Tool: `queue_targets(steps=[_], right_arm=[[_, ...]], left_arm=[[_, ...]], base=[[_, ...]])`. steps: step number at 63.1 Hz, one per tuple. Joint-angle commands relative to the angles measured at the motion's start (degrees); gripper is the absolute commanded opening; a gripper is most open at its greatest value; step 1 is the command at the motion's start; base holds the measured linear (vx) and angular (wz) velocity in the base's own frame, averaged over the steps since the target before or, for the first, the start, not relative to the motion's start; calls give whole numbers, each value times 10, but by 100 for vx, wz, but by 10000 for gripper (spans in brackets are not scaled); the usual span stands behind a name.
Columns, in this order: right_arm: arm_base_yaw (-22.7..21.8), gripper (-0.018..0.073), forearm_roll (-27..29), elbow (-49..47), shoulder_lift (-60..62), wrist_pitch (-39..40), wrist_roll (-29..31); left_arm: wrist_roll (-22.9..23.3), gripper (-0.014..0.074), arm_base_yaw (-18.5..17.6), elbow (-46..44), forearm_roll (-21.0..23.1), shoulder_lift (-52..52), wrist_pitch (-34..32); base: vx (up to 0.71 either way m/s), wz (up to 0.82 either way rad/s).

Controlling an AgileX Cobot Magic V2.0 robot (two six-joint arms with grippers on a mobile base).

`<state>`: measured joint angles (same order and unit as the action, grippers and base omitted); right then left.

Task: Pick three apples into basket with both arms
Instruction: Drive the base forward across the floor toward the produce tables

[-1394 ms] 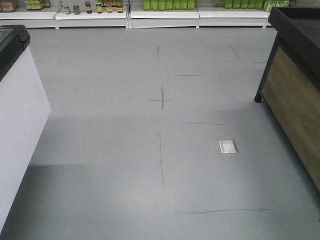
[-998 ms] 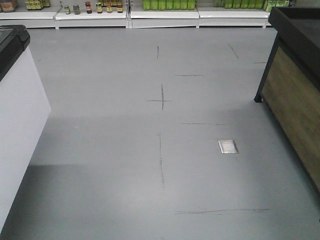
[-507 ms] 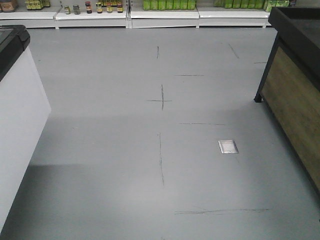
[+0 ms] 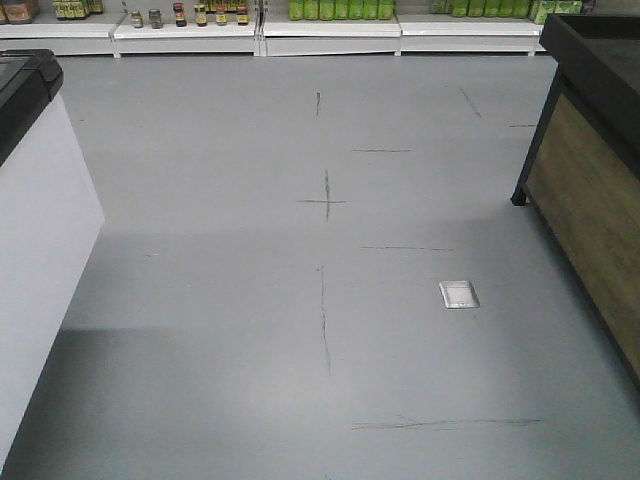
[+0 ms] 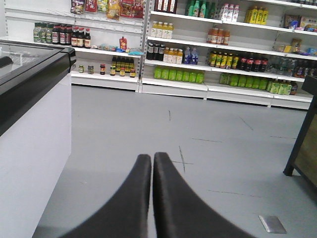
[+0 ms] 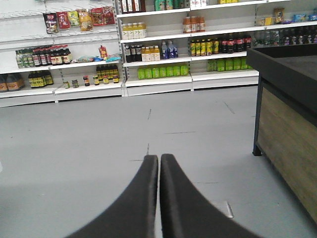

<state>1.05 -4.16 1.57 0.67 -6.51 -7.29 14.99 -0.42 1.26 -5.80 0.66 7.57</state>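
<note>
Grey floor (image 4: 200, 300) fills most of the front view, and the place looks like a shop. Thin dark lines (image 4: 326, 200) cross the floor, and a small shiny metal plate (image 4: 458, 294) is set flat into it. On the left side stands a big white box (image 4: 45, 260) with a black top edge. On the right side stands a wooden counter (image 4: 590, 220) with a black top and a black leg. Far at the back are long white shelves (image 4: 330, 35) with green bottles (image 4: 340, 9) and small jars (image 4: 180, 15) in rows.

The left gripper (image 5: 152, 157) is black. Its two fingers are pressed close together with nothing between them. It points out over the floor toward the shelves. The right gripper (image 6: 159, 158) looks the same, with its fingers together and holding nothing. The wooden counter is off to its right side.

The apples and the basket do not show in any of the views.
</note>
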Motion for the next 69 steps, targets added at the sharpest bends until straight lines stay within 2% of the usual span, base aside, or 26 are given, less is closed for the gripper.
queue_targets(steps=[1, 69], right_arm=[[-4, -4, -7, 8, 8, 44, 2], [-4, -4, -7, 8, 8, 44, 2]], left_arm=[[0, -6, 1, 5, 0, 9, -39], [0, -6, 1, 5, 0, 9, -39]], base=[[1, 5], [9, 2]])
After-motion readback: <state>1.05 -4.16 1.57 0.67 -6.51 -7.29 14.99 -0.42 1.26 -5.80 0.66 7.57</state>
